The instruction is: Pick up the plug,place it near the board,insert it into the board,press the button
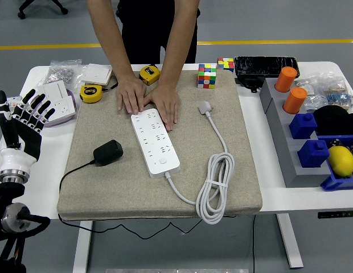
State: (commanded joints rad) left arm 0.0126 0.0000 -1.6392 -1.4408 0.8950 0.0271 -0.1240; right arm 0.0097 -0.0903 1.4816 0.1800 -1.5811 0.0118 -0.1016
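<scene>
Head view showed the left hand (23, 122) raised at the desk's (45, 170) left edge, fingers spread and holding nothing; the right hand was out of sight. On the beige mat (108, 187) the black plug (108, 152) lay near the left side, its thin black cable running off the mat's near edge. Just right of it the white board (155, 142) lay at a slant, its white cord (213, 190) coiled toward the mat's right. At the far side a person's hands (148, 99) rested flat, one on the board's far end, one beside it.
</scene>
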